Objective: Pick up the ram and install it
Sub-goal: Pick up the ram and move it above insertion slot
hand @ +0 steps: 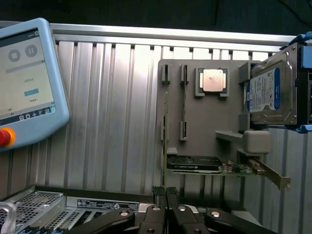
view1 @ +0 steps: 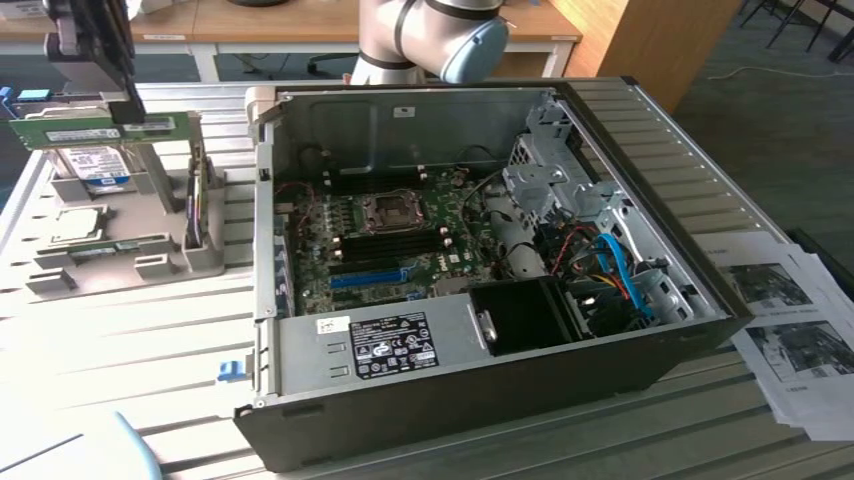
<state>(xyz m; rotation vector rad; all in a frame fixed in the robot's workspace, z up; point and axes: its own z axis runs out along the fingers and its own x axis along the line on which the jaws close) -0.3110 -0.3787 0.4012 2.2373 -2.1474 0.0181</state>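
The ram (view1: 91, 129) is a long green stick hanging level above the grey parts holder (view1: 123, 205) at the exterior view's left. My gripper (view1: 128, 112) is shut on its right part from above. In the wrist view the ram (hand: 165, 141) shows edge-on as a thin strip running up from my shut gripper (hand: 165, 195). The open computer case (view1: 454, 390) lies at centre, with its motherboard (view1: 334, 225) and black memory slots (view1: 390, 243) exposed, well to the right of the gripper.
On the holder sit a silver hard drive (view1: 94, 165) (hand: 270, 95), a processor chip (view1: 74, 225) (hand: 213, 80) and a graphics card (hand: 195, 163). A bright-blue slot (view1: 367, 277) is on the motherboard. A teach pendant (hand: 24, 83) lies on the ribbed table. Papers (view1: 794, 330) lie right of the case.
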